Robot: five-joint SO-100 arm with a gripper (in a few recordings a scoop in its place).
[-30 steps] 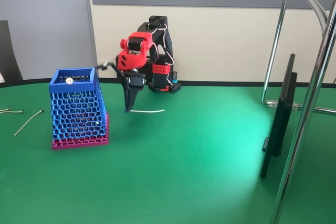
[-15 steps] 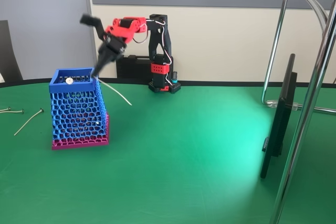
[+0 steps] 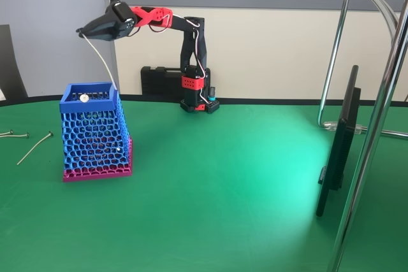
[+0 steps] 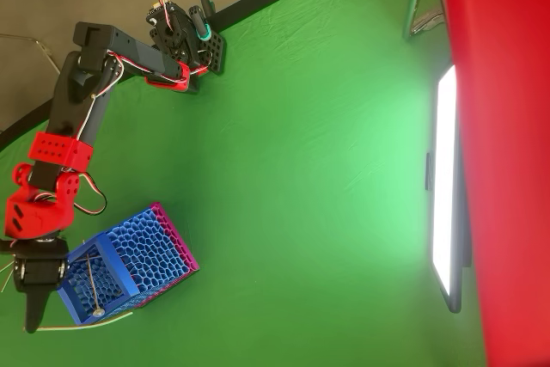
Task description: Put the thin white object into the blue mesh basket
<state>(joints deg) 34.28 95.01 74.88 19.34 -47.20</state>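
Jaws [image 3: 81,31] clamp thin white object [image 3: 102,62] above blue mesh basket [image 3: 89,102]

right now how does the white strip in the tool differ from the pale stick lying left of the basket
The thin white object is curved and hangs in the air from the tool, above the blue mesh basket. The pale stick is straighter and lies flat on the table. Both are thin and light-coloured.

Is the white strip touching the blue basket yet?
Cannot tell. In the fixed view the strip hangs from the claw, its lower tip ending right at the basket rim. In the overhead view it runs just beside the rim; neither shows contact or gap plainly.
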